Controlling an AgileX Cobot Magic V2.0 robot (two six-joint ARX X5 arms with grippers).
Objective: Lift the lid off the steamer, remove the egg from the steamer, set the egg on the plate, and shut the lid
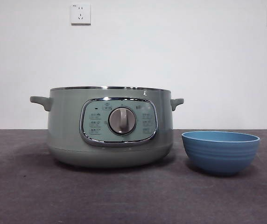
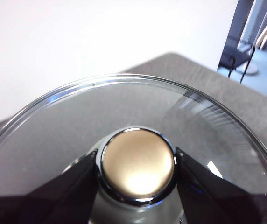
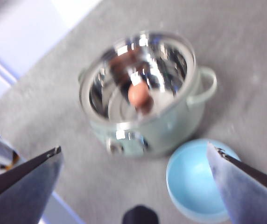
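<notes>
The steamer stands uncovered on the table, its steel rim bare. In the right wrist view the brown egg lies inside the steamer on its shiny bottom. The blue plate sits just right of the pot and holds nothing. My left gripper is shut on the round knob of the clear lid, held above the table away from the pot. My right gripper hangs open high over the pot and plate. No arm shows in the front view.
The grey table spreads around the pot. A white wall with two sockets stands behind. A dark chair is past the table's far edge in the left wrist view. A dark round shape shows near the right gripper.
</notes>
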